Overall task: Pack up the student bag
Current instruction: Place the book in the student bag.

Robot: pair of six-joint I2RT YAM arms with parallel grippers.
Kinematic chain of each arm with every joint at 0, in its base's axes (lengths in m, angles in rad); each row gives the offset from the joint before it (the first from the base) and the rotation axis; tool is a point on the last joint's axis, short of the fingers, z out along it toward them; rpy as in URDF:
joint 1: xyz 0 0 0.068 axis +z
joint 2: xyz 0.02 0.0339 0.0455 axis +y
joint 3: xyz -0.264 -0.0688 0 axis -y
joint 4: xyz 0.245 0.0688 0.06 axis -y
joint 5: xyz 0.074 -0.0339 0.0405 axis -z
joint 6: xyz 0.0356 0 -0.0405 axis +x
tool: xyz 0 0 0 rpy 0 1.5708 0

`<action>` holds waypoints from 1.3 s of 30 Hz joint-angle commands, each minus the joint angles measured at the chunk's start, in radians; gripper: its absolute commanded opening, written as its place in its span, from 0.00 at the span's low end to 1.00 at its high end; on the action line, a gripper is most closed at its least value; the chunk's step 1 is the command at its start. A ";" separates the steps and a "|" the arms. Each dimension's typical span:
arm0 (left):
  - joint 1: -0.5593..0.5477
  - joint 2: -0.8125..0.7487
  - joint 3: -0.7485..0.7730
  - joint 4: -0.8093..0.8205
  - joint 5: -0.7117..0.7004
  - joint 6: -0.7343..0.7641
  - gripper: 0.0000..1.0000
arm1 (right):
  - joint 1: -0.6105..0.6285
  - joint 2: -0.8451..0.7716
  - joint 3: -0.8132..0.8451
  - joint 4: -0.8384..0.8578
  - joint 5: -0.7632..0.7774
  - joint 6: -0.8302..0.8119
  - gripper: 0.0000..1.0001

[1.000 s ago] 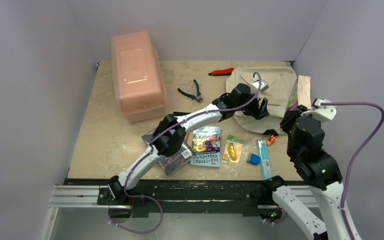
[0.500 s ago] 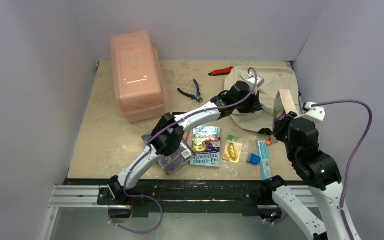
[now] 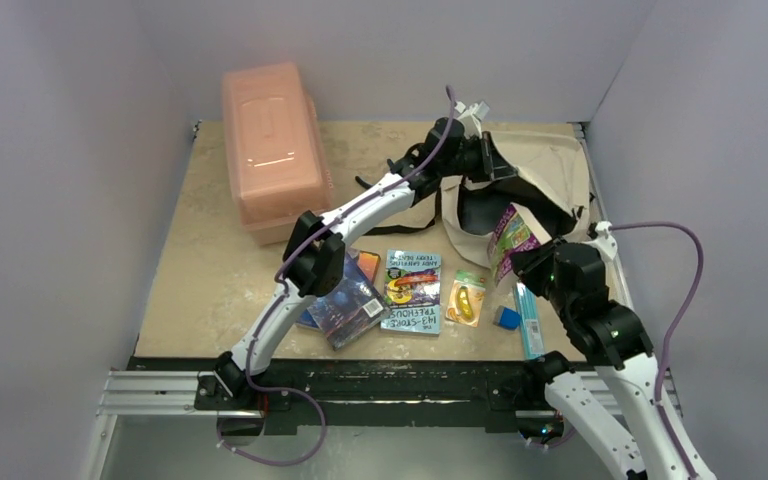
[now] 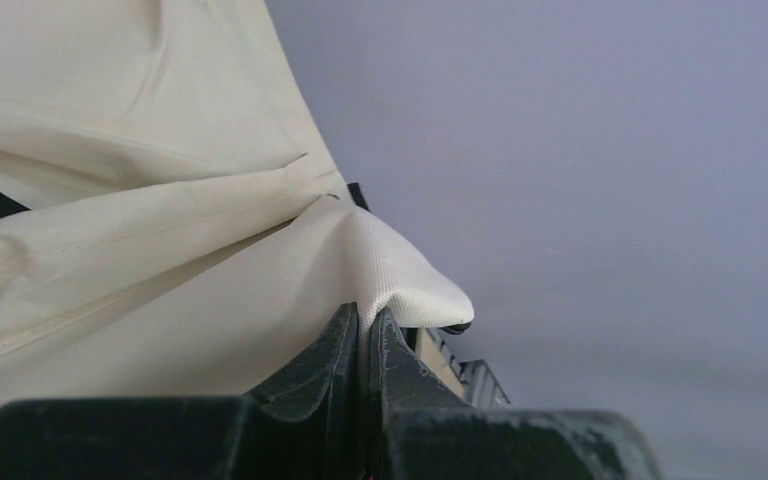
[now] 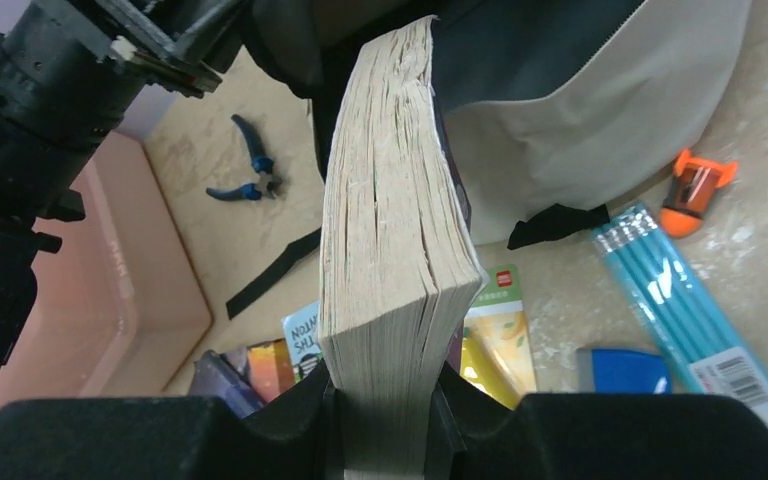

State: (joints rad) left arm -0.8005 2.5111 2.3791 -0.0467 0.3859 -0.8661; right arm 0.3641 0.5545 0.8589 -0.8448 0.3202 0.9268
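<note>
The student bag sits at the far right of the desk, its mouth pulled open and upward. The left jaws are pressed tight on a fold of its cream rim, and the left arm holds that rim high near the back wall. The right jaws pinch a thick book by its lower end, page edges toward the wrist camera, its top leaning at the dark opening. In the top view it stands just at the near lip, seemingly not yet inside.

The step in hand looks like feeding the book in. To do it well, the left side should keep the rim taut so the mouth does not sag; the right arm should line the book's narrow edge with the gap, slide it deep, and let go only once the fabric carries it — a corner snagging the lip or a strap would drag the bag. The pencils and sharpener lie close beneath the path; stay above them.

A second ago the bag lay flat and closed with the left arm low over it; now it gapes. The book — then upright by the desk's right edge — has tilted and come toward the opening.
</note>
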 commanded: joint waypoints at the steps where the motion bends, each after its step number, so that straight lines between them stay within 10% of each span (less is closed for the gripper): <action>1: 0.004 -0.097 0.053 0.179 0.174 -0.167 0.00 | -0.001 -0.045 -0.095 0.332 -0.008 0.236 0.00; 14: 0.007 -0.138 0.038 0.177 0.257 -0.131 0.00 | -0.001 -0.042 -0.051 0.417 0.113 0.348 0.00; 23: 0.006 -0.138 0.018 0.152 0.276 -0.124 0.00 | -0.047 -0.086 -0.314 0.536 0.112 0.431 0.00; 39: 0.028 -0.077 0.068 0.164 0.328 -0.253 0.00 | -0.594 0.153 -0.715 1.526 -0.468 0.335 0.00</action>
State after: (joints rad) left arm -0.7792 2.4794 2.3863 0.0349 0.6514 -1.0431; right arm -0.2047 0.6170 0.1417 0.2718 -0.0055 1.2781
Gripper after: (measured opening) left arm 0.032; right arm 0.289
